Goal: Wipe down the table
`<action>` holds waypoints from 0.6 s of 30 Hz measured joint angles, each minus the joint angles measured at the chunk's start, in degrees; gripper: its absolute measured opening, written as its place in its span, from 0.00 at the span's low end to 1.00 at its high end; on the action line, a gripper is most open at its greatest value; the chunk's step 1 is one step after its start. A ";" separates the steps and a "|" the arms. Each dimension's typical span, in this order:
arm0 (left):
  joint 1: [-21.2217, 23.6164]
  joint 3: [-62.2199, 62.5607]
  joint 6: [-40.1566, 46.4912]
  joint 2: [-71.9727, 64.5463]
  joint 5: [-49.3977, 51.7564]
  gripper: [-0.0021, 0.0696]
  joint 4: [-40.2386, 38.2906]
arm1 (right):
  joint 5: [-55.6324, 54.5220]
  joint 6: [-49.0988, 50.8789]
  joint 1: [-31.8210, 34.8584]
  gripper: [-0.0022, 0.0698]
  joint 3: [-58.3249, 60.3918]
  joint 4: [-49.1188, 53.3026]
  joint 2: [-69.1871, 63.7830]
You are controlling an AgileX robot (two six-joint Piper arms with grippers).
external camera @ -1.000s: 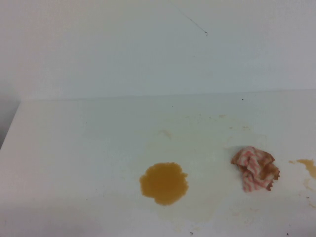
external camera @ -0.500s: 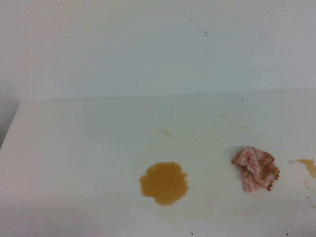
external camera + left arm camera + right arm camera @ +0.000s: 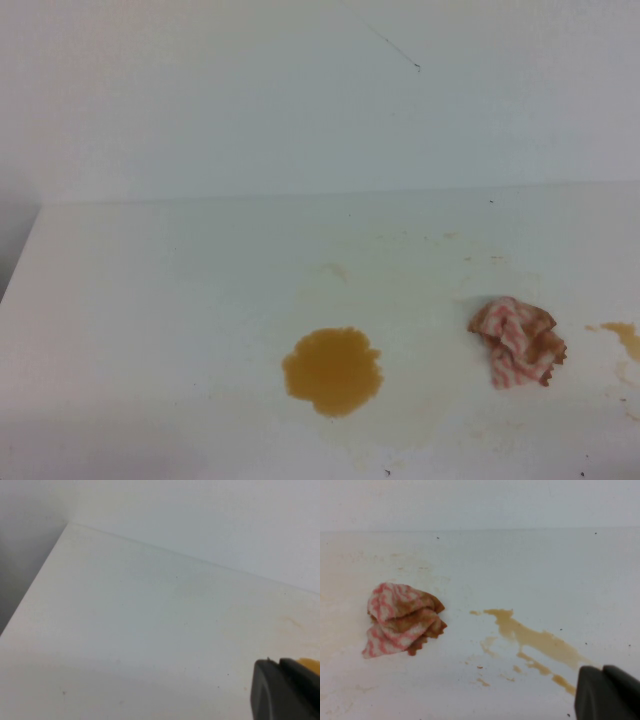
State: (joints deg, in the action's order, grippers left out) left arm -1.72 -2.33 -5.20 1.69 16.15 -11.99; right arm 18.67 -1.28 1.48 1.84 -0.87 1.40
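Awaiting wiping: round orange-brown puddle, brown streak on white table; crumpled pink-checked cloth lying loose between them. Near streak, right gripper hovering, pressed together; left gripper hovering over bare table, state untellable.

Reads as a bare test station or lab bench rather than a lived-in room. Shows a plain white table butted along its far edge against a blank white wall. Carries a brown puddle near the front edge, a stained pink-checked cloth toward the right edge.
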 joint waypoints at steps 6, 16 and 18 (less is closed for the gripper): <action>0.00 0.00 0.00 0.00 0.00 0.03 0.00 | -0.37 0.00 0.00 0.03 0.00 0.00 0.00; 0.00 0.00 0.00 0.00 0.00 0.03 0.00 | -0.22 0.08 0.00 0.03 0.00 0.25 0.00; 0.00 0.00 0.00 0.00 0.00 0.03 0.00 | -0.22 0.08 0.00 0.03 0.00 0.25 0.00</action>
State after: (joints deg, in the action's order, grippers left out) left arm -1.72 -2.33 -5.20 1.69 16.15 -11.99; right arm 18.45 -1.20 1.48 1.84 -0.62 1.40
